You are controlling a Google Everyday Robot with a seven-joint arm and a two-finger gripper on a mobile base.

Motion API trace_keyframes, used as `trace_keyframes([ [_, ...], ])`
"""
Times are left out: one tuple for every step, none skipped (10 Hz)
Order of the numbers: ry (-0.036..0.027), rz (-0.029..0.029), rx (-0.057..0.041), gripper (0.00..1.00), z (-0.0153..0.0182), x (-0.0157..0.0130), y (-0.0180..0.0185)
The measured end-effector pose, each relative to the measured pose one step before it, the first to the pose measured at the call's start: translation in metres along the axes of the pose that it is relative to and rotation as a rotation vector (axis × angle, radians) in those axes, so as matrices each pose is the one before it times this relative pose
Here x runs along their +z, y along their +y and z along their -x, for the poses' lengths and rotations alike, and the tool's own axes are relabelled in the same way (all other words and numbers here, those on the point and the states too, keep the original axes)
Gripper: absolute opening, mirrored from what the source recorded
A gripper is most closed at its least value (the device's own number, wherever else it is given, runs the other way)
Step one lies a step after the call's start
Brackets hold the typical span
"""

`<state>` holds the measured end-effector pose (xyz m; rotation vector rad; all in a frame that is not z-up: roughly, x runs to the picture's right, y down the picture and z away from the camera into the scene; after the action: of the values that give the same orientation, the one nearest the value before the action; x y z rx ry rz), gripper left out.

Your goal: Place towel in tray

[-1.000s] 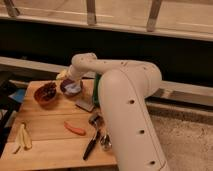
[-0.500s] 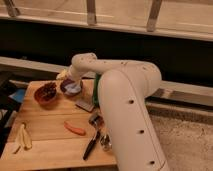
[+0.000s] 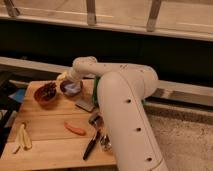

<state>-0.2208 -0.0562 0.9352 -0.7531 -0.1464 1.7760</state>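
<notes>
Slight movement since prev frame. Hovering w/ gripper (image 3: 68,80) over purple bowl (image 3: 71,90), jaws wide, nothing visibly held.

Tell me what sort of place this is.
Probably a kitchen-style test counter: a wooden tabletop holding what looks like a carrot, a brown bowl and a dark-handled utensil. The gripper hangs at the purple bowl.

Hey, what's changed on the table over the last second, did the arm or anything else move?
Only the arm moved, slightly. The claw is at the far end of the arm, over the purple bowl, same as before. The brown bowl, the orange piece and the green tray showing behind the arm lie where they were.
</notes>
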Motion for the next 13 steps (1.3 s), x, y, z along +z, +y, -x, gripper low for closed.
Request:
trace_keyframes([
  [-0.00253, 0.00179, 0.00073, 0.8, 0.00021, 0.00294, -0.00066],
  [-0.00069, -0.0022, -0.00238, 0.8, -0.00023, 0.00194, -0.00101],
  [-0.00024, -0.00401, -0.00385, 0.8, -0.0007, 0.00286, 0.00034],
  [0.00024, -0.00727, -0.00357, 0.8, -0.00088, 0.00275, 0.00024],
  [-0.00062, -0.01495, -0.00329, 0.8, -0.00005, 0.00208, -0.00294],
  [-0.00289, -0.01589, -0.00358, 0.8, 0.00145, -0.00029, -0.00368],
  [-0.00426, -0.02056, -0.00478, 0.8, 0.00174, -0.00058, -0.00457],
  [-0.00473, -0.01899, -0.00405, 0.8, 0.00096, 0.00011, -0.00271],
  [-0.005, -0.0176, -0.00186, 0.8, 0.00036, 0.00052, -0.0023],
  [-0.00551, -0.01451, -0.00171, 0.8, 0.00134, -0.00031, -0.00256],
  [-0.00367, -0.01488, -0.00108, 0.8, 0.00125, 0.00048, -0.00377],
  [0.00156, -0.01103, -0.00475, 0.8, -0.00084, 0.00287, -0.00044],
  [0.00542, -0.0105, -0.00761, 0.8, -0.00213, 0.00597, 0.00209],
])
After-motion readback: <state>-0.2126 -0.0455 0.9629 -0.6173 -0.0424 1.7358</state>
